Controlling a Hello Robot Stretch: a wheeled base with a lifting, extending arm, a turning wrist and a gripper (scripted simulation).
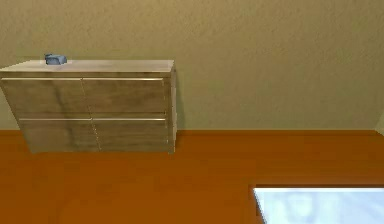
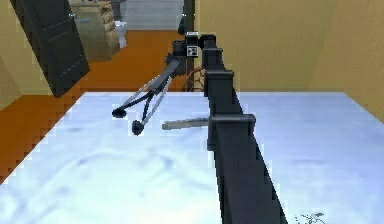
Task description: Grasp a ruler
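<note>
Claw (image 2: pixel 128 118) over pale surface (image 2: pixel 80 170); dresser (image 1: pixel 95 105) ahead.

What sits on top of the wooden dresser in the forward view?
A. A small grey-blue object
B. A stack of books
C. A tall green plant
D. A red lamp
A: a small grey-blue object sits on the wooden dresser, near the left end of its top.

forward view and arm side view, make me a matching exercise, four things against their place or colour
Things:
1 dresser
2 small grey-blue thing
3 door
4 arm

Place or colour:
a on top of the dresser
b dark, at the arm side view's upper left
c wooden, against the tan wall
d dark bar above the pale surface

Pairs: 1-c, 2-a, 3-b, 4-d
</note>
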